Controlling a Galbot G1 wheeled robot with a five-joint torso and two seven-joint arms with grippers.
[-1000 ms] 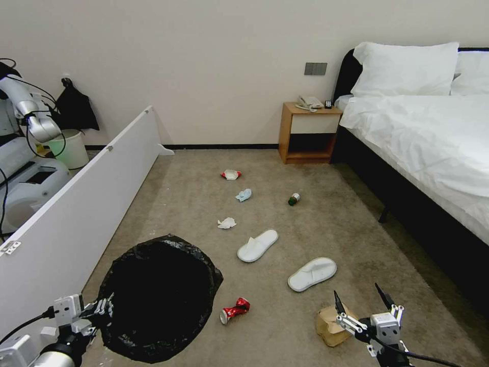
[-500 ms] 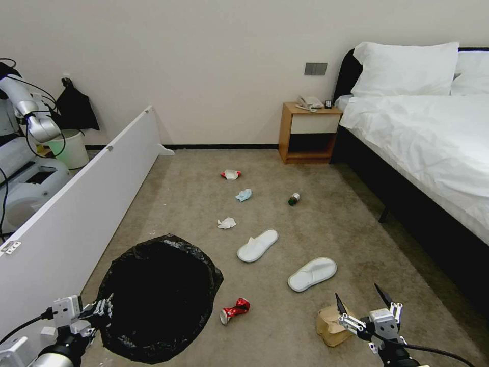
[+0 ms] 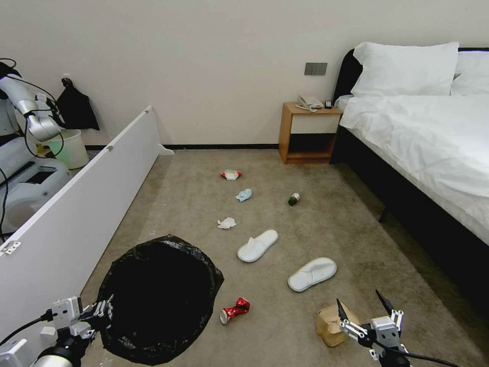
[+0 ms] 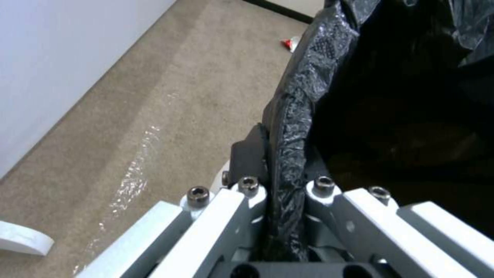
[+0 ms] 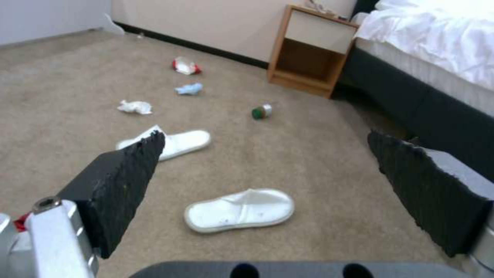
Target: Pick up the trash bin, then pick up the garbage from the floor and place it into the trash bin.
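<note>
Gripping the bag-lined rim of the trash bin [image 3: 160, 298], the left pincer [image 3: 104, 310] is clenched on the black plastic at the bin's near-left edge, low on the robot's left above the floor [image 3: 326, 224]. The right pincer [image 3: 365, 306] hangs spread wide just over the brown carton [image 3: 328, 323]. A crushed red can [image 3: 235, 310] lies beside the bin; two slippers [image 3: 257, 245], a tissue [image 3: 226, 223], a blue wad [image 3: 244, 194], a green bottle [image 3: 294, 199] and a red-white packet [image 3: 231, 174] lie farther out.

A wooden nightstand [image 3: 309, 131] beside a white-sheeted bed [image 3: 423, 132] — a telephone [image 3: 309, 102] on top.
</note>
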